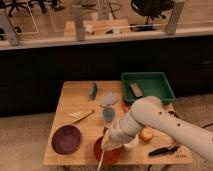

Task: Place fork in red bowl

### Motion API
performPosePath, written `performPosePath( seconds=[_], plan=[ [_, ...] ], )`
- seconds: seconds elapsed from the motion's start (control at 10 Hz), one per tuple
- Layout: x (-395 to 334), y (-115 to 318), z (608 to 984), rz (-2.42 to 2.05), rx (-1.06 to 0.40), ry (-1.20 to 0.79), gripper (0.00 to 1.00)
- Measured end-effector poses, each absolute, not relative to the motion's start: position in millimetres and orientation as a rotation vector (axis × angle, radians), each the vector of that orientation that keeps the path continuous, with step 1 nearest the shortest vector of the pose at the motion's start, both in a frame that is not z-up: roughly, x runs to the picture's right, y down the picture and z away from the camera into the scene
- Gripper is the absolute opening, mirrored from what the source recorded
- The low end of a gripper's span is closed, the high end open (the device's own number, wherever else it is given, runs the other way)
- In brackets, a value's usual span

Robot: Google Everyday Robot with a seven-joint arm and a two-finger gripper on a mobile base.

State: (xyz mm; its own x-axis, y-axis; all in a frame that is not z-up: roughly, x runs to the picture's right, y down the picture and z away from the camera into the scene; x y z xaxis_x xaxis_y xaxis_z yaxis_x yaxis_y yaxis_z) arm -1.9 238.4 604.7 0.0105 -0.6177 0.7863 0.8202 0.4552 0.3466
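Camera view, one frame, high angle. Worktop [75, 97]: pale wood, low, holds everything. White arm [170, 122] reaches in from lower right, across the right edge. Green bin [148, 86] at back right. Purple dish [66, 139] front left. Red bowl [106, 151] front centre, partly covered by the arm's end. White cup [131, 144] just beside the bowl, right. Black-handled utensil [164, 149] further right, near the edge. Gripper [109, 143] sits directly over the red bowl. Fork [101, 159]: thin grey sliver hanging from the gripper down across the bowl's front. Judged light, rigid, slick metal; likely to pivot or slide, so best held mid-handle. Fingers: appear pinched on the fork's upper handle; exact gap cannot be read.
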Motion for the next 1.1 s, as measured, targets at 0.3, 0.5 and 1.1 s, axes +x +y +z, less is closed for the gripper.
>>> performPosePath(
  seconds=[0.3, 0.5, 1.1],
  plan=[
    [-11, 245, 620, -1.173, -0.201, -1.118, 0.00],
    [-17, 248, 633, -1.185, -0.201, -1.144, 0.00],
    [-16, 260, 663, -1.177, -0.243, -1.174, 0.00]
  ],
)
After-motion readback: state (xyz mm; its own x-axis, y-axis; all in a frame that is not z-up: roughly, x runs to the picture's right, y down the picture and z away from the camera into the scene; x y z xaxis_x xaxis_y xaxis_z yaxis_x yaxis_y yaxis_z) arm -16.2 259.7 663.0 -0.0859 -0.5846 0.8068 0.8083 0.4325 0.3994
